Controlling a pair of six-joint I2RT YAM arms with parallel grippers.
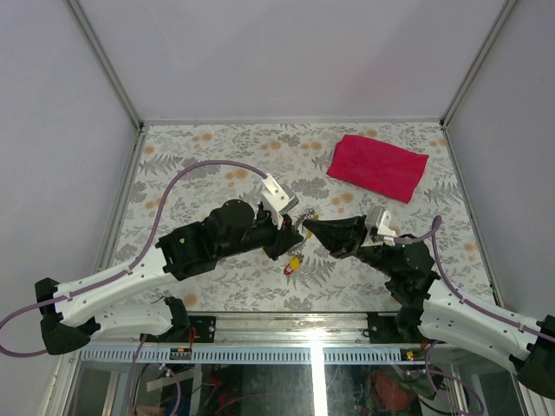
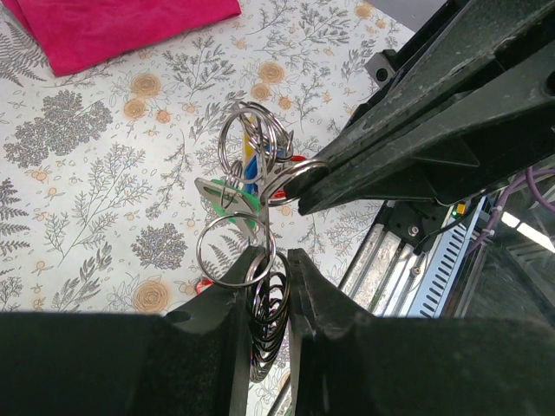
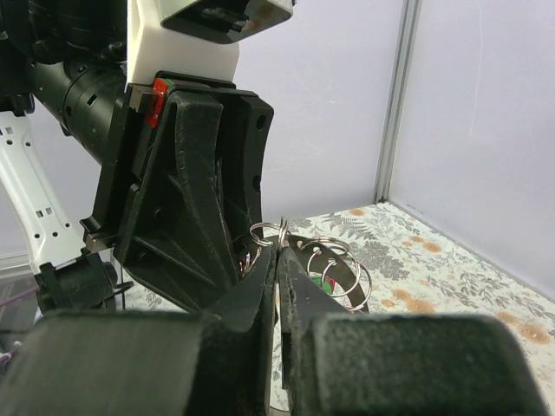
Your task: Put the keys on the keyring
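Aloft, keyring (image 2: 251, 169) in left pincer (image 2: 276, 260)

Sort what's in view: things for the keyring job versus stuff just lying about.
Job:
- keyring, pinched by left gripper and right gripper
- green-tagged key in that bundle
- loose red-tagged key

Lying about:
- red cloth

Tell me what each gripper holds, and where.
Left gripper pinches the keyring above its bottom rings; right gripper appears to nip a ring at the bundle's middle.
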